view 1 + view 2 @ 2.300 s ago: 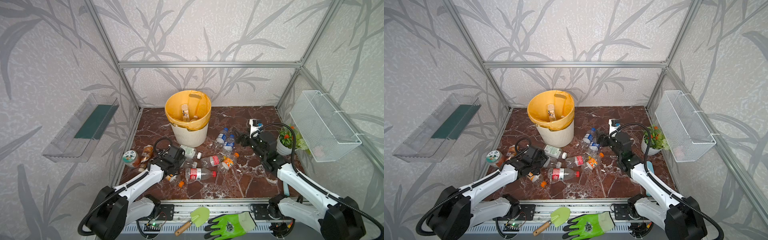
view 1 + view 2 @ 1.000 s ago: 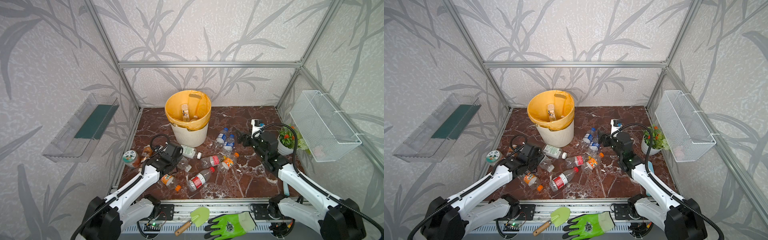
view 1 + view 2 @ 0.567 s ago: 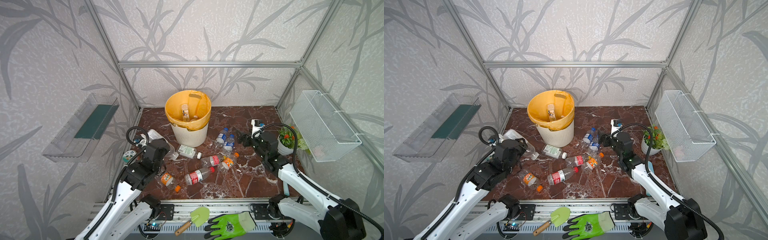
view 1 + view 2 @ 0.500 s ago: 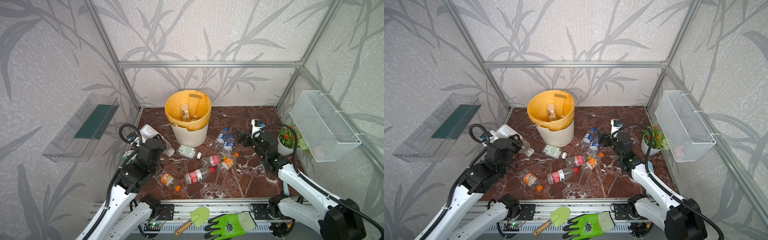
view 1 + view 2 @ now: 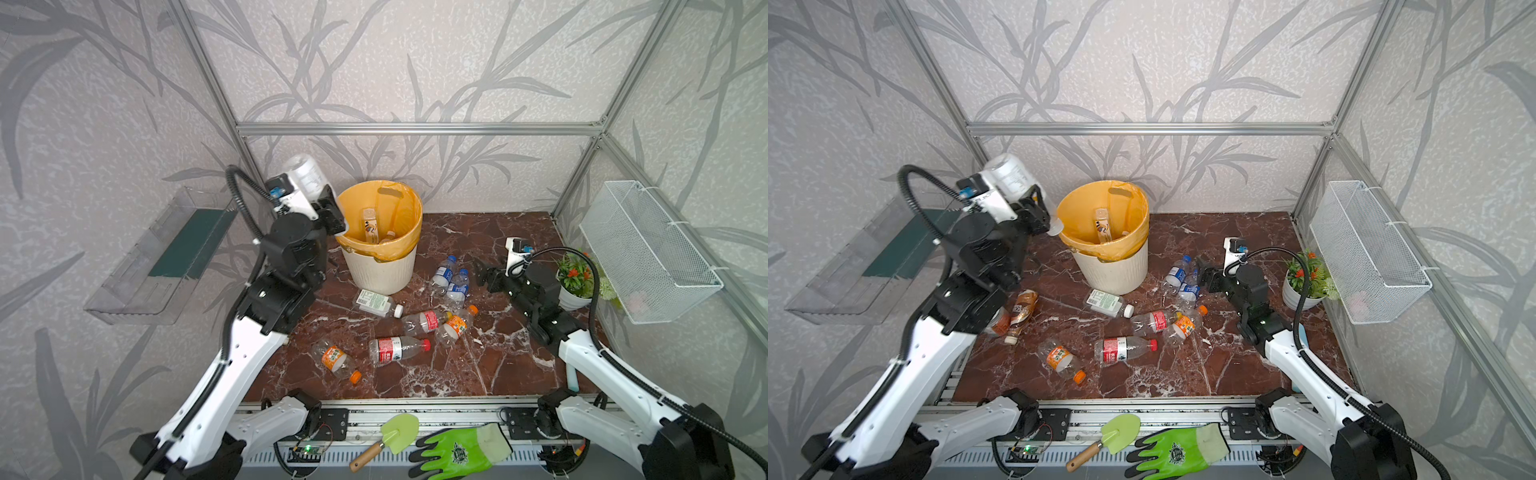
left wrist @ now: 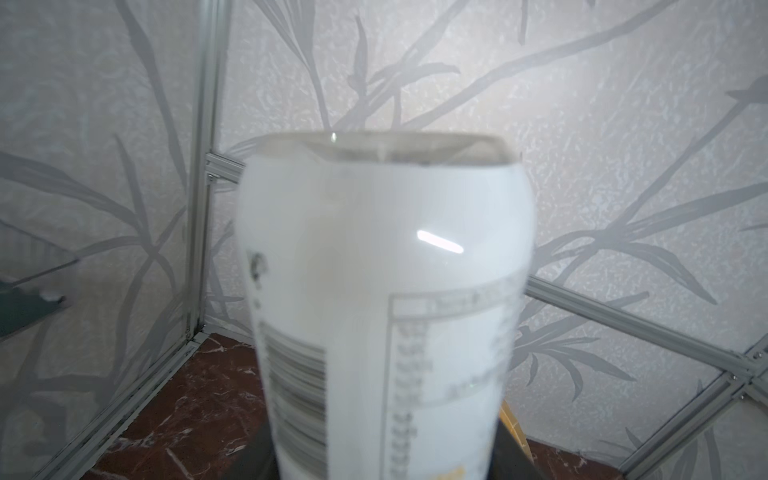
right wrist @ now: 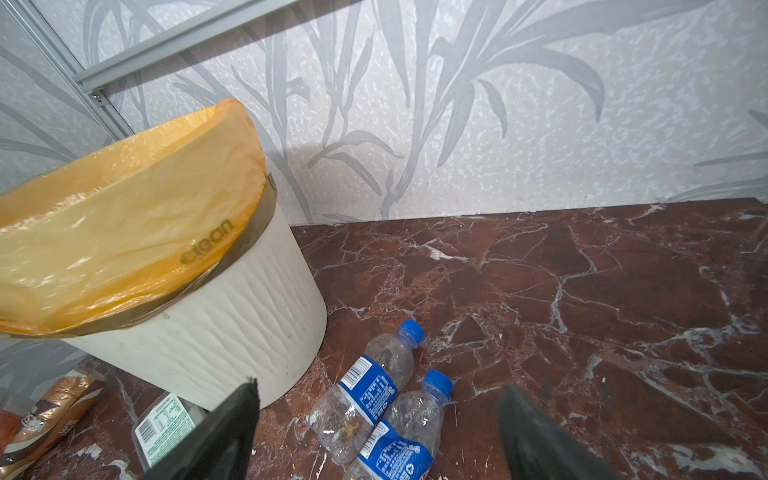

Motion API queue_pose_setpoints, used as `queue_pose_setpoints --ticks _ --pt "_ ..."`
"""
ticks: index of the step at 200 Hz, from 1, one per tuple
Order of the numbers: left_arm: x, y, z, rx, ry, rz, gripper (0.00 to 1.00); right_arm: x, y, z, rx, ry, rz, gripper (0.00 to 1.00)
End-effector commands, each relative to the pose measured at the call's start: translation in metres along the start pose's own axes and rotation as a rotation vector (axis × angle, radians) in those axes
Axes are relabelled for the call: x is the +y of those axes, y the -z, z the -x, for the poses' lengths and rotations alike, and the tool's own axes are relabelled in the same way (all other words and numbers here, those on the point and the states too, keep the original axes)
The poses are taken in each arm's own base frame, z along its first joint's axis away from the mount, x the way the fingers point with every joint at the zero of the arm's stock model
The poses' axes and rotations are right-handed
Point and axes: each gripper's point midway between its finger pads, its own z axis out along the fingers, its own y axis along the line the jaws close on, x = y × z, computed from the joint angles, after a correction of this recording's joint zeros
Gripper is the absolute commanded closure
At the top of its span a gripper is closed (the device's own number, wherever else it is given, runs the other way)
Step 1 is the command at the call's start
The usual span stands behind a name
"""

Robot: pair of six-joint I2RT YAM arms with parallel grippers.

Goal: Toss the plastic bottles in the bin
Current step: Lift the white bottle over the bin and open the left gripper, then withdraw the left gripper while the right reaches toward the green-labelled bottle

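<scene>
At the left of the bench (image 5: 511, 365), the left end effector (image 5: 1034, 210) is clamped on a white bottle (image 5: 305, 176), held high and base-up just beside the rim of the bin (image 5: 384, 270), not yet over its mouth. Inside the bin at least one bottle (image 5: 369, 224) already lies. In front of it about seven plastic bottles (image 5: 395, 349) lie loose, so most of the job looks undone. Further right, the right end effector (image 5: 482, 273) hovers wide open and empty by two blue-labelled bottles (image 5: 444, 273).
</scene>
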Motion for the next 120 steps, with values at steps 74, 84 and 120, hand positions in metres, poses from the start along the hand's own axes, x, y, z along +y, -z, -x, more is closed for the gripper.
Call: queue_pose_setpoints --ticks 74,84,120 --pt "-0.046 -0.025 0.023 -0.021 -0.164 -0.132 0.01 -0.006 0.02 0.021 -0.055 0.039 -0.026 0.1" --pt "-0.044 -0.012 0.04 -0.052 -0.17 -0.141 0.01 -0.005 0.019 0.02 -0.052 0.035 -0.022 0.1" --pt "-0.019 0.017 0.047 -0.066 -0.162 -0.105 0.01 -0.003 0.013 0.019 -0.048 0.019 -0.007 0.1"
